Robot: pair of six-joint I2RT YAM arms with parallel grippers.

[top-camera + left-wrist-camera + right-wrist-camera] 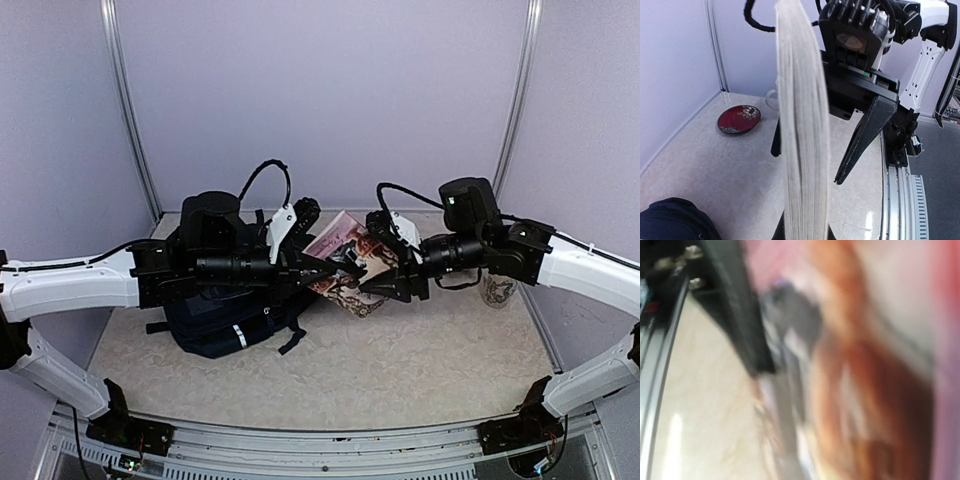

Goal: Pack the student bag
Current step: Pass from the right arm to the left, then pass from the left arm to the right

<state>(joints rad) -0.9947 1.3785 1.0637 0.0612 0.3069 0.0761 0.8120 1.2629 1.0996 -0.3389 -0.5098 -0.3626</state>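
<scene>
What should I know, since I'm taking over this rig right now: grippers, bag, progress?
Left gripper: shut on the book, holding it on edge between the arms.
Right gripper: open, its fingers either side of the book, not clamped.
Student bag: on the table under the left arm; I cannot tell whether it is open.
Done: the book is in hand.
Left: get it into the bag.

Matt cloth student bag (215, 335), paper pgs on book (802, 150), smooth tabletop (715, 165) w/ sheen
</scene>
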